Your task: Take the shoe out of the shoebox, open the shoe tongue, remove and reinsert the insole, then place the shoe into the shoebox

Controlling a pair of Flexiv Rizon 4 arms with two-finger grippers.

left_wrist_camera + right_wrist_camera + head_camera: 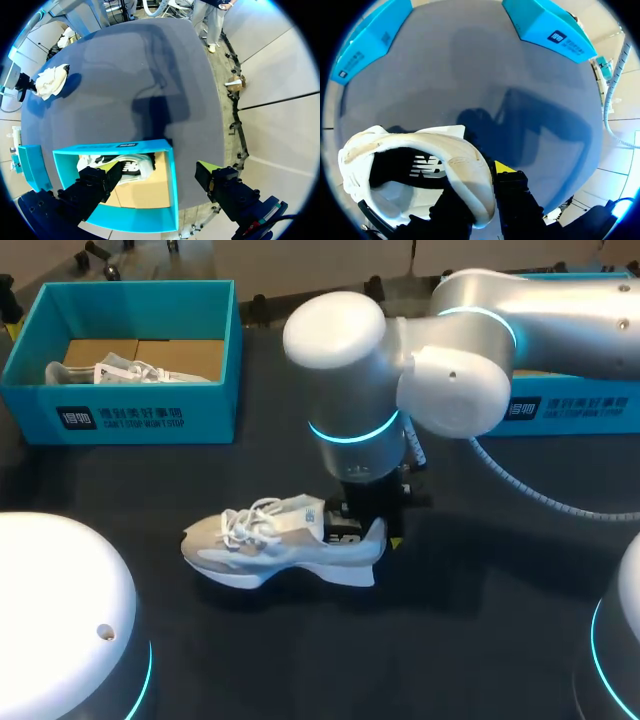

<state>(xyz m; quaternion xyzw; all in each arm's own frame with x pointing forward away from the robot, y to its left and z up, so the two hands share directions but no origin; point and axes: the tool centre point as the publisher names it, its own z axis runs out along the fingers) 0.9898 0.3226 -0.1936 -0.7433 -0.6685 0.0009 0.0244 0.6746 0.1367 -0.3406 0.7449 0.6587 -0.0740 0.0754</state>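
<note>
Shoe [285, 540] hangs upright just above tabletop [450, 620], well apart from shoebox [130, 415]. Right jaws pinch its heel rim, one finger inside. Left jaws spread above the shoebox. Risk: the soft rim may slip free, or the shoe may tip when the tongue is pulled.

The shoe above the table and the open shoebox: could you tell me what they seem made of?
The shoe looks like matte white and beige textile, with woven laces and a padded collar, on a smooth, probably foam sole. The shoebox seems to be cardboard: teal printed walls, faintly glossy, with bare brown board inside.
</note>
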